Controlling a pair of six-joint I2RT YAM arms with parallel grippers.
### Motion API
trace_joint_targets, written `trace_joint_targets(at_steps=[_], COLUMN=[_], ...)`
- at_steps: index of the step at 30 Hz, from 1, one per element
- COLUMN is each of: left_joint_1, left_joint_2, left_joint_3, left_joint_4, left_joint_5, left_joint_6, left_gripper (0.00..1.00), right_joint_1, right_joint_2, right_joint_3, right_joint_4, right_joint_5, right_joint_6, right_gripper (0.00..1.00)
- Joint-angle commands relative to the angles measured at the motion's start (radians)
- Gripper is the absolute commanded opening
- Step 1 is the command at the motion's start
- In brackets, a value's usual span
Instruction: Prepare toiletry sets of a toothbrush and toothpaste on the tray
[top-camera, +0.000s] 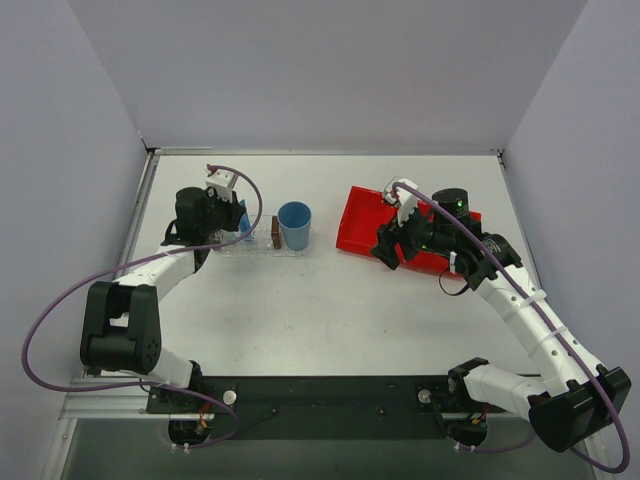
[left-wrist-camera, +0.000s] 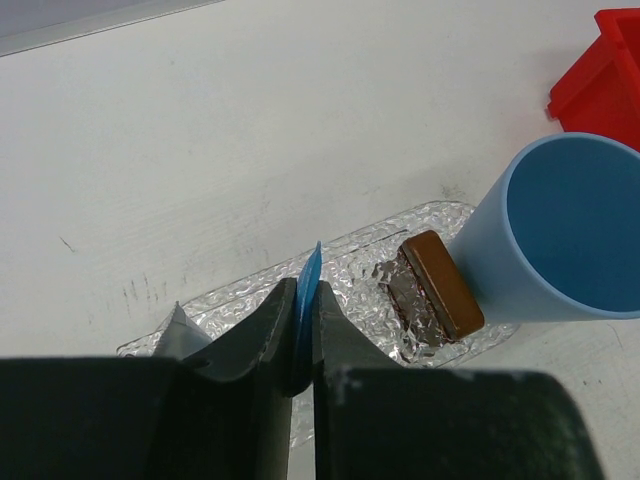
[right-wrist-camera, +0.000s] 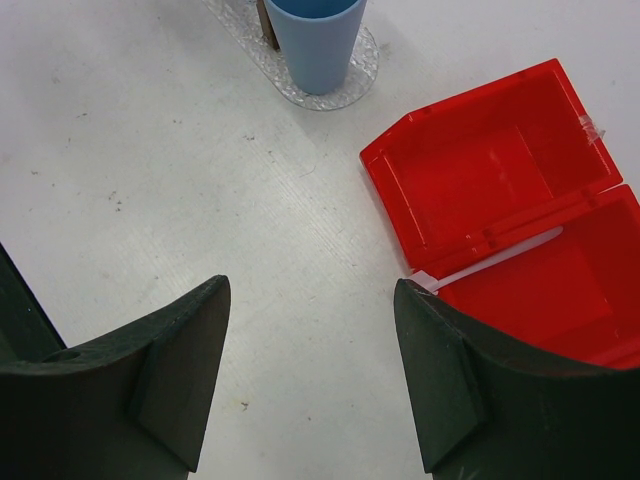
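So this is roughly the halfway mark, I'd say. The left pincer (left-wrist-camera: 305, 300) is clamped on the blue toothpaste tube (left-wrist-camera: 311, 268), holding it edge-up right over the tray (left-wrist-camera: 352, 250). In the top view that's left of center on the desk (top-camera: 330, 320). I can't tell whether the tube's bottom end is touching the tray yet, since the fingers hide it. What looks like the white-grey tube (left-wrist-camera: 181, 333) sits at the tray's end in the lower left of the left wrist view, so that one seems to be placed. The blue cup (left-wrist-camera: 560, 225) stands on the other end of the tray, with a brown block (left-wrist-camera: 441, 285) just beside it. The toothbrush (right-wrist-camera: 500, 256) hasn't made the trip: it's lying in the red bin (right-wrist-camera: 470, 175), along the divider, at the right of the right wrist view. The right pincer (right-wrist-camera: 310, 290) hangs near that bin with its fingers wide apart and nothing in them. What's left is letting go of the blue tube and bringing the brush over.
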Motion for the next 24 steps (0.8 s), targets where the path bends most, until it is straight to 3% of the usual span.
trace_joint_targets(at_steps=[1,24], left_joint_1=[0.006,0.006], left_joint_2=[-0.018,-0.106], left_joint_3=[0.026,0.056], left_joint_4=[0.005,-0.051], left_joint_5=[0.010,-0.002], left_joint_6=[0.018,0.031], left_gripper=[0.18,0.52], right_joint_1=[-0.008,-0.008], right_joint_2=[-0.008,-0.015], right_joint_3=[-0.006,-0.014], right_joint_4=[0.030,0.032], right_joint_5=[-0.028,-0.028], right_joint_6=[-0.013,-0.013], right_gripper=[0.61,0.61])
